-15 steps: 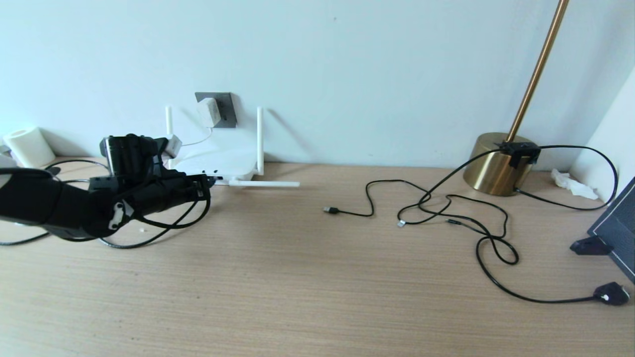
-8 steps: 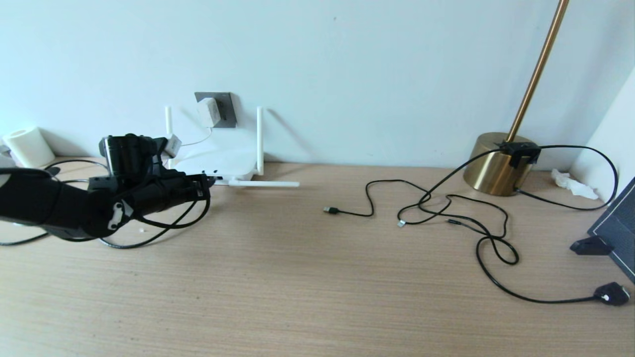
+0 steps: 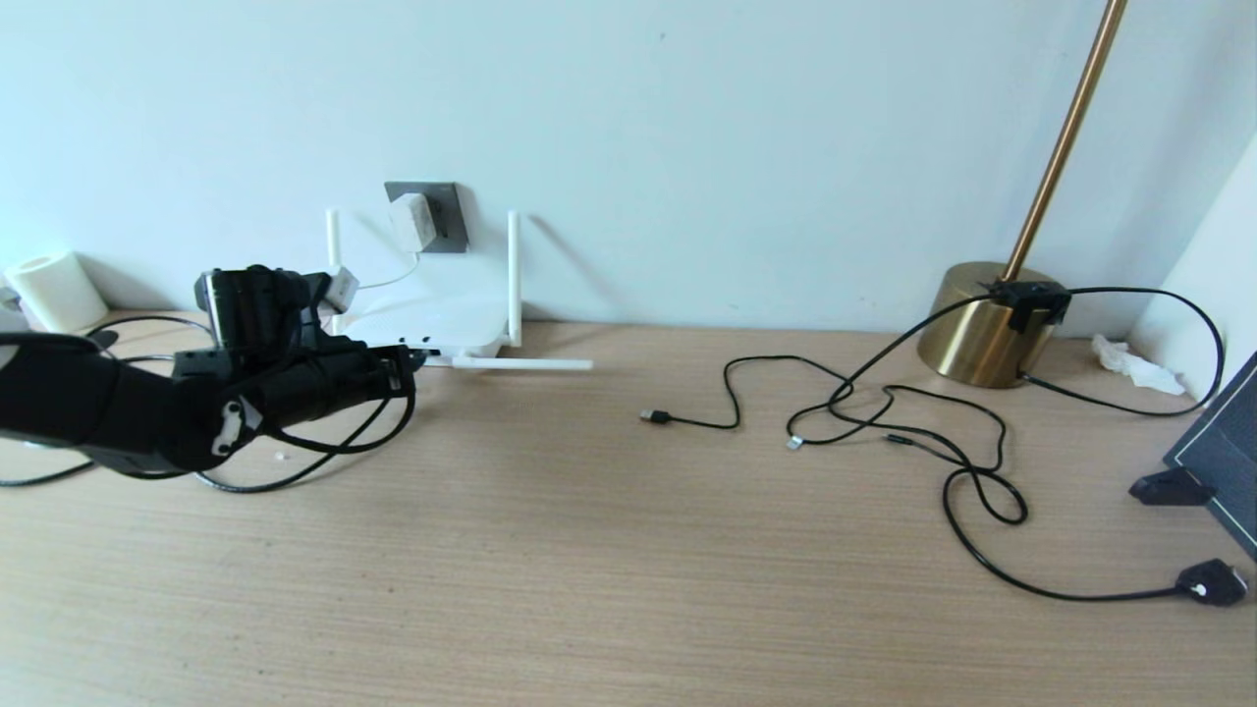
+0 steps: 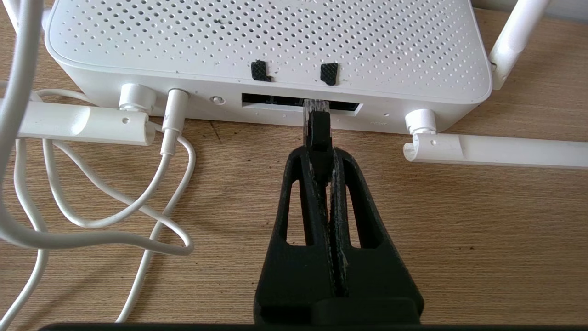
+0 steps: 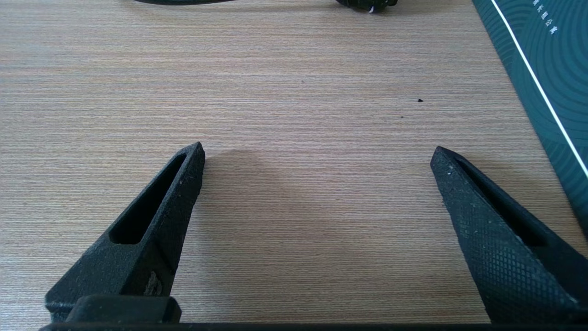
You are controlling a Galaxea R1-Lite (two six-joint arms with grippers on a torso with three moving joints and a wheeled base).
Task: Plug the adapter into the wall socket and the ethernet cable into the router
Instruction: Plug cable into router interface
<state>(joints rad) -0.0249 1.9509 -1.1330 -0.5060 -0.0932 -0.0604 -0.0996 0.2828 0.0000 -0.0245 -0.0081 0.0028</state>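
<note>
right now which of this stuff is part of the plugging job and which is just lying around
Part of the job:
- adapter, in the wall socket
- ethernet cable, plug at the router ports, held in the left gripper

Just lying about:
- black USB cables
- brass lamp base
- white paper roll
- crumpled tissue
- right gripper, open over bare table

From your head view, the left arm (image 3: 147,403) covers the router's (image 3: 432,314) port edge, so the plug's seating cannot be judged there. In the left wrist view the ethernet cable (image 4: 318,131) runs out of sight between the left tool's (image 4: 321,158) closed fingers, and its clear tip seems partly inside the port. The floor lamp (image 3: 1056,167) is cut off at the top edge.
</note>
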